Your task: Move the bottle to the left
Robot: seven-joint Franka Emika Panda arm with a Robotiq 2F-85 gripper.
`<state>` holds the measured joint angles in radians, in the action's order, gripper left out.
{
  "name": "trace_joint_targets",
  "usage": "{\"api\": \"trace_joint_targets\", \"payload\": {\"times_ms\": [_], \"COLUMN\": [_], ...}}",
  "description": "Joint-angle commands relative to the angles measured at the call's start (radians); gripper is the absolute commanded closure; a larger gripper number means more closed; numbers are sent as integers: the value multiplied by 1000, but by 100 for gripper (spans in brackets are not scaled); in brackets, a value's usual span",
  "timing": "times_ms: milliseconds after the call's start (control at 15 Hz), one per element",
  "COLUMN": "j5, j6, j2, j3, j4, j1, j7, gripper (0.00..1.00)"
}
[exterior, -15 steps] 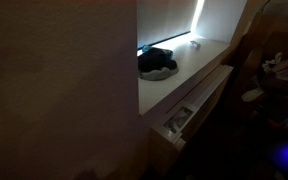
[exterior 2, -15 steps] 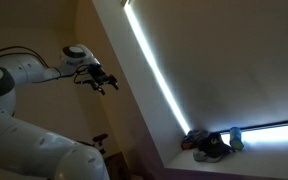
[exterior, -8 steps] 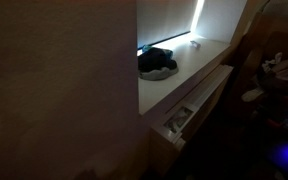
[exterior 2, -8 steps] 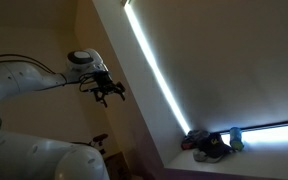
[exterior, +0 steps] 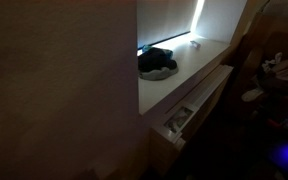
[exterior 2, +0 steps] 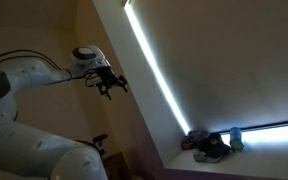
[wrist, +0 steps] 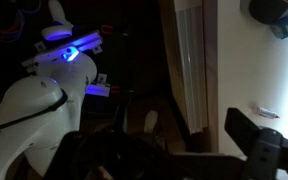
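Gripper (exterior 2: pixel 112 85) is hanging high in the air, well apart from the bench (exterior 2: pixel 256 162). Its fingers are spread and holding nothing, and the wrist view is showing them wide apart too.

Bottle (exterior 2: pixel 235 138) is standing on the bench just right of the dark heap (exterior 2: pixel 210 146). Can't tell whether they're touching.

Judging the step as approach, with a long reach ahead.
- Keeping the fingers spread and coming down on the bottle from above or from its right looks safest, so the heap isn't getting clipped.
- The bottle is looking tiny and probably light, so closing slowly and low on its body should avoid tipping it.
- The heap is sitting in the leftward path. Lifting the bottle over should beat dragging it through.

Bench is reading as a pale, smooth ledge under a slanted wall, with a bright light strip (exterior 2: pixel 152 62) running up it. The room is dark, so small detail is barely resolving.
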<state>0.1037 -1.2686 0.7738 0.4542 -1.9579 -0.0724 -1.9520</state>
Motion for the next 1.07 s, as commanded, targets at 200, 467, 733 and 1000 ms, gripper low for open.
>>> {"api": "trace_joint_targets", "payload": {"times_ms": [200, 467, 733, 1000], "j5": [-83, -161, -140, -159], "j6": [26, -7, -35, -25], "j2": [-436, -595, -637, -670], "j3": [0, -158, -347, -394], "j4": [279, 267, 111, 134], "j1": [-132, -107, -103, -76], "j7": [-240, -319, -333, -310], "gripper": [0, 0, 0, 0]}}
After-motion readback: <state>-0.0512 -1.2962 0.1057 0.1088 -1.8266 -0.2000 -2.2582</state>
